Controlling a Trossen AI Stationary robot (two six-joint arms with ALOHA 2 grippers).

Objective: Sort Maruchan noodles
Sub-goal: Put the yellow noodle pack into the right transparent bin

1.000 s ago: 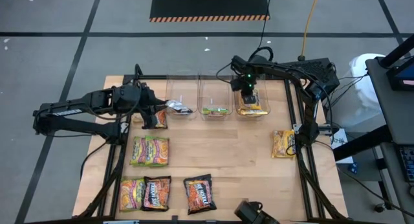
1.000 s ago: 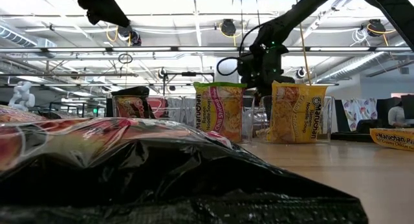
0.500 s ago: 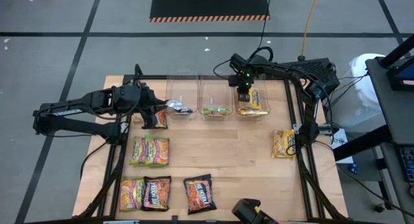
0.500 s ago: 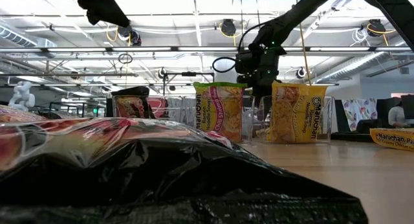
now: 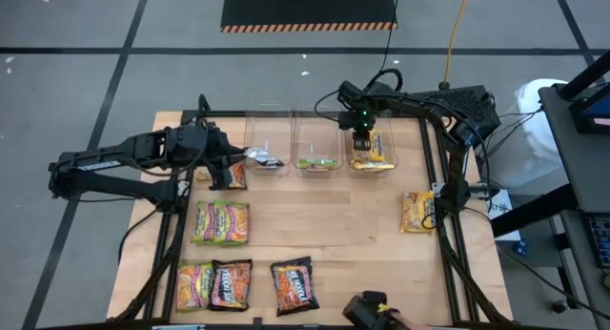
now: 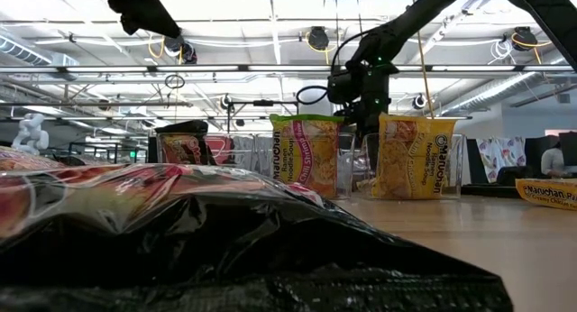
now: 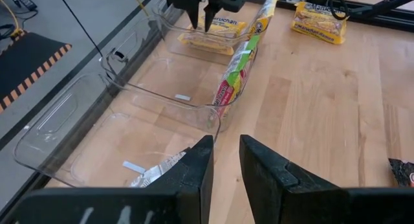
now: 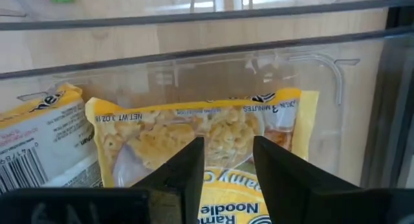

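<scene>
High view: a yellow packet (image 5: 371, 159) has just been released into the right-hand bin (image 5: 385, 130).
The right hand (image 5: 361, 142) is seen above that bin with its fingers now parted, where a second ago they were nearly together; the packet is left lying flat in the bin beside another yellow one, so this placement is judged complete. The left hand (image 5: 229, 163) has not moved, poised over a black packet (image 5: 230, 175) near the left bin (image 5: 266, 139), fingers a little apart and holding nothing. The middle bin (image 5: 317, 139) holds a green packet (image 5: 317, 162). At least seven packets (one yellow (image 5: 416, 212), at the counter's (image 5: 343, 235) right edge) are still unsorted.
</scene>
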